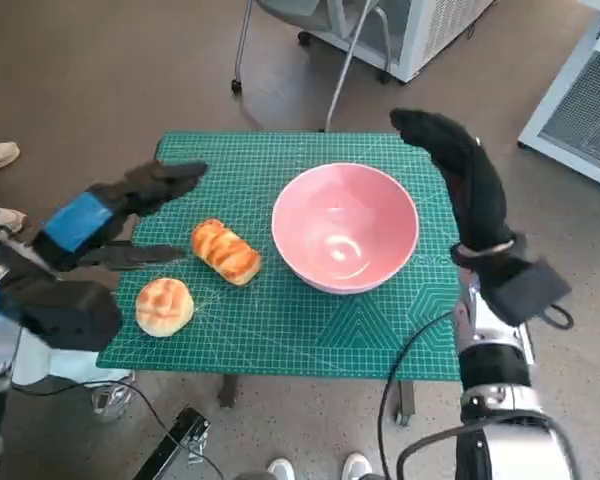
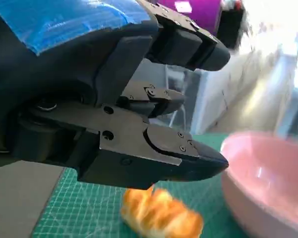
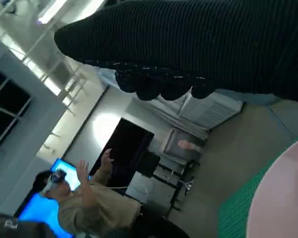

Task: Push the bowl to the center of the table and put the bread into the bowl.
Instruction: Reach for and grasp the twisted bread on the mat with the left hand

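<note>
Because the pink bowl (image 1: 345, 227) sits right of the table (image 1: 280, 345) center, my right hand (image 1: 458, 176) flanks it, empty, to push, while my left hand (image 1: 120, 215) hovers empty near the bread (image 1: 225, 252).

Glossy smooth bowl (image 1: 345, 228); matt gridded mat (image 1: 280, 330); knitted right hand (image 1: 460, 180).

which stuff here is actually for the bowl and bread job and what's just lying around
For the job:
pink bowl
long striped bread
round bread
green mat on the table
left hand, open
right hand, open

Just around:
chair legs
white cabinet
person
</note>
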